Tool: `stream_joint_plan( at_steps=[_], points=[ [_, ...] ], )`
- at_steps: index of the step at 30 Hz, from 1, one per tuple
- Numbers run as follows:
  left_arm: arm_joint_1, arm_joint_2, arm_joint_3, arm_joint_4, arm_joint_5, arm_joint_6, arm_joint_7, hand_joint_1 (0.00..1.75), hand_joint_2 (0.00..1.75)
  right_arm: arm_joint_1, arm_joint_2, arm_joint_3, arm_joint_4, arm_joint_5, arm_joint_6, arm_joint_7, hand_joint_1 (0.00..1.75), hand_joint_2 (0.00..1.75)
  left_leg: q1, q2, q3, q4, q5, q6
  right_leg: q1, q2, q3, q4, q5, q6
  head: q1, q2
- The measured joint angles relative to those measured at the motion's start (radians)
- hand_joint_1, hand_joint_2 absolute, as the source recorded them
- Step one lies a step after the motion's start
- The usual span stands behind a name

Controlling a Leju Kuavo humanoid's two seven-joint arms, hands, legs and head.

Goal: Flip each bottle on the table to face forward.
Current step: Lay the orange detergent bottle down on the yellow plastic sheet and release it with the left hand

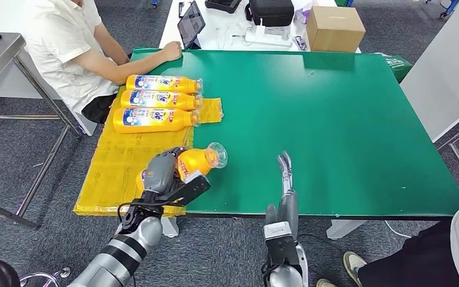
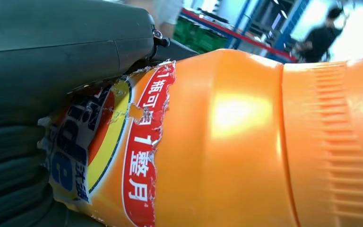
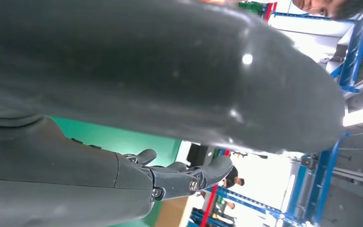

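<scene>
The left hand (image 1: 162,173) had its dark fingers (image 1: 158,166) wrapped over an orange detergent bottle (image 1: 196,161), gripping it by the body near the front edge of the green table (image 1: 346,119), where the green met a yellow mat (image 1: 125,167). The bottle's clear cap (image 1: 217,155) pointed away to the right. Up close, its torn label (image 2: 123,146) — red band, white characters — sat just beside the hand's grey cover.

The right hand (image 1: 285,191) held nothing; its fingers (image 1: 284,167) stretched out straight and apart over the table's front edge.

Farther back on the mat, three more orange bottles (image 1: 155,101) lay side by side, labels up, caps to the right — just beside a seated person's forearm (image 1: 137,66). A cardboard box (image 1: 334,28) stood on the white table behind.
</scene>
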Motion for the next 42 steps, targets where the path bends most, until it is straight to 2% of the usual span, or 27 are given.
stream_joint_plan(
  at_steps=[4, 7, 8, 9, 11, 13, 15, 17, 20, 22, 31, 39, 42],
  points=[
    [-0.069, 0.001, -0.054, 0.094, -0.138, -0.096, 0.069, 1.75, 1.75, 0.0, 0.01, -0.017, 0.012, -0.015, 0.027, -0.016, 0.0, 0.0, 0.0, 0.0, 0.0, 0.0, 0.0, 0.0, 0.0, 0.0, 0.0, 0.0, 0.0, 0.0, 0.0, 0.0],
    [-0.135, -0.001, -0.104, 0.195, -0.215, -0.213, 0.115, 1.74, 1.75, -0.002, 0.016, -0.029, 0.025, -0.02, 0.04, -0.023, 0.0, 0.0, 0.0, 0.0, 0.0, 0.0, 0.0, 0.0, 0.0, 0.0, 0.0, 0.0, 0.0, 0.0, 0.0, 0.0],
    [-0.158, -0.003, -0.121, 0.23, -0.229, -0.251, 0.129, 1.67, 1.75, -0.004, 0.018, -0.034, 0.029, -0.022, 0.044, -0.024, 0.0, 0.0, 0.0, 0.0, 0.0, 0.0, 0.0, 0.0, 0.0, 0.0, 0.001, 0.0, 0.0, 0.0, 0.0, 0.0],
    [-0.177, -0.004, -0.135, 0.259, -0.238, -0.278, 0.138, 1.57, 1.75, -0.005, 0.019, -0.039, 0.034, -0.024, 0.047, -0.025, 0.0, 0.0, 0.0, 0.0, 0.001, 0.0, 0.0, 0.0, 0.0, 0.0, 0.001, 0.0, 0.0, 0.0, 0.0, 0.0],
    [-0.211, -0.008, -0.159, 0.316, -0.259, -0.317, 0.162, 0.89, 1.75, -0.009, 0.023, -0.047, 0.043, -0.028, 0.054, -0.027, 0.0, 0.0, 0.0, 0.001, 0.001, 0.0, 0.0, 0.0, 0.0, 0.0, 0.001, 0.0, 0.001, -0.001, 0.0, 0.0],
    [-0.242, -0.014, -0.183, 0.37, -0.3, -0.359, 0.21, 0.61, 1.75, -0.013, 0.028, -0.053, 0.054, -0.03, 0.063, -0.029, 0.0, 0.0, 0.0, 0.001, 0.001, 0.0, 0.0, 0.0, 0.0, 0.0, 0.001, 0.0, 0.001, -0.001, 0.0, 0.0],
    [-0.276, -0.021, -0.206, 0.424, -0.338, -0.418, 0.269, 0.82, 1.75, -0.025, 0.035, -0.059, 0.074, -0.031, 0.074, -0.03, 0.0, 0.0, 0.0, 0.0, 0.003, 0.0, 0.0, 0.0, 0.0, 0.0, 0.003, 0.0, 0.001, -0.001, 0.0, 0.0],
    [-0.306, -0.027, -0.217, 0.466, -0.346, -0.471, 0.312, 0.61, 1.75, -0.041, 0.044, -0.062, 0.1, -0.033, 0.084, -0.03, 0.0, 0.0, 0.0, 0.001, 0.005, 0.0, 0.0, 0.0, 0.001, 0.0, 0.005, 0.0, 0.001, -0.001, 0.0, 0.0],
    [-0.336, -0.032, -0.213, 0.515, -0.321, -0.51, 0.352, 0.13, 1.75, -0.06, 0.055, -0.065, 0.14, -0.034, 0.091, -0.032, 0.0, 0.0, 0.001, 0.001, 0.008, -0.001, -0.001, -0.001, 0.001, 0.001, 0.008, 0.0, 0.001, -0.001, 0.0, 0.0],
    [-0.352, -0.033, -0.2, 0.541, -0.297, -0.522, 0.367, 0.0, 1.75, -0.067, 0.06, -0.066, 0.162, -0.033, 0.091, -0.032, 0.0, 0.0, 0.001, 0.001, 0.009, -0.001, -0.001, -0.001, 0.001, 0.001, 0.009, 0.0, 0.0, -0.001, 0.0, 0.0],
    [-0.382, -0.032, -0.129, 0.591, -0.238, -0.522, 0.391, 0.0, 1.75, -0.076, 0.069, -0.074, 0.212, -0.03, 0.09, -0.032, 0.0, 0.0, 0.001, 0.0, 0.011, -0.001, 0.0, -0.001, 0.001, 0.001, 0.011, 0.0, 0.001, -0.001, 0.0, 0.0],
    [-0.396, -0.032, -0.057, 0.604, -0.173, -0.541, 0.355, 0.0, 1.75, -0.08, 0.074, -0.076, 0.235, -0.027, 0.081, -0.032, 0.0, 0.0, 0.001, 0.001, 0.011, -0.001, 0.0, -0.001, 0.001, 0.001, 0.011, 0.0, 0.001, -0.001, 0.0, 0.0],
    [-0.403, -0.034, -0.025, 0.607, -0.13, -0.546, 0.295, 0.0, 1.75, -0.083, 0.075, -0.076, 0.245, -0.028, 0.073, -0.035, 0.0, 0.0, 0.001, 0.0, 0.011, -0.001, 0.0, -0.001, 0.001, 0.001, 0.011, 0.0, 0.0, -0.001, 0.0, 0.0]
  ],
)
